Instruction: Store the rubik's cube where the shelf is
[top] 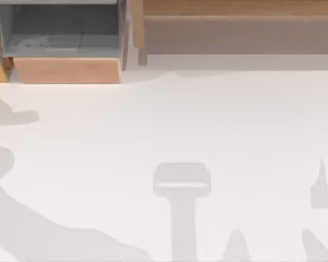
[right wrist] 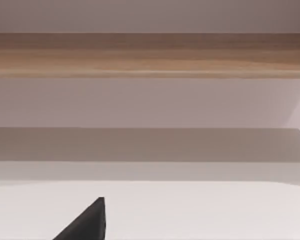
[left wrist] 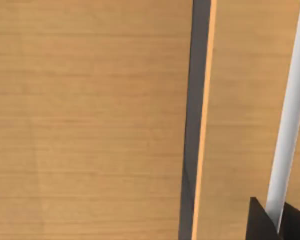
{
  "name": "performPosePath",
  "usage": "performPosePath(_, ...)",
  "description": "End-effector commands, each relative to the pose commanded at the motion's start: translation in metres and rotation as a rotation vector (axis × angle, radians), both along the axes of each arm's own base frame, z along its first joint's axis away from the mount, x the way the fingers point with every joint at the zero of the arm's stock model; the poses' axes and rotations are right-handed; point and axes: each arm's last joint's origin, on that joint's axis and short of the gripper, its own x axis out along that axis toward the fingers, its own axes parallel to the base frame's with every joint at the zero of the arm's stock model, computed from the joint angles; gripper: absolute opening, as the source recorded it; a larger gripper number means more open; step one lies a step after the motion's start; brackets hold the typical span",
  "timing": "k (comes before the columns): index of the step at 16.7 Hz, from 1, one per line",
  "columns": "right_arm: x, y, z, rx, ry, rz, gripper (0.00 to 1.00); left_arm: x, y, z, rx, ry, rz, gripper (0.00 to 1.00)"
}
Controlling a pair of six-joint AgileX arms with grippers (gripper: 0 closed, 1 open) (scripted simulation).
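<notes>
- Since the white floor (top: 164, 125) takes up most of the top view, start there: only arm shadows cross it.
- Along its far edge at the right runs the edge of a wooden table, with its shadow below.
- Far left sits a boxy wooden compartment (top: 65, 70) with a grey inside (likely your target).
- Your left gripper (left wrist: 279, 225) hangs close against a wooden panel (left wrist: 90, 120); you cannot tell whether it is open or closed.
- Your right gripper (right wrist: 90, 222) faces the wooden table's edge over the floor; again you cannot tell.
- Where the rubik's cube lies cannot be told. Expect it light, rigid and slick-faced; pinch two opposite flat faces squarely, not the corners.
</notes>
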Motion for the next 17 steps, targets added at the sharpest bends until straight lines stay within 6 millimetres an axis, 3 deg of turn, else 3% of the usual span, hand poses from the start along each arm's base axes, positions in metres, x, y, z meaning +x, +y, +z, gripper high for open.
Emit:
performPosePath(4, 0.0, 0.0, 0.0, 0.0, 0.0, 0.0, 1.0, -0.028, 0.0, 0.0, 0.003, 0.0, 0.0, 0.0)
performPosePath(10, 0.0, 0.0, 0.0, 0.0, 0.0, 0.0, 1.0, -0.034, 0.002, 0.0, 0.006, -0.004, -0.001, 0.0)
performPosePath(17, 0.0, 0.0, 0.0, 0.0, 0.0, 0.0, 1.0, -0.089, -0.001, -0.004, -0.005, 0.013, 0.001, 0.0)
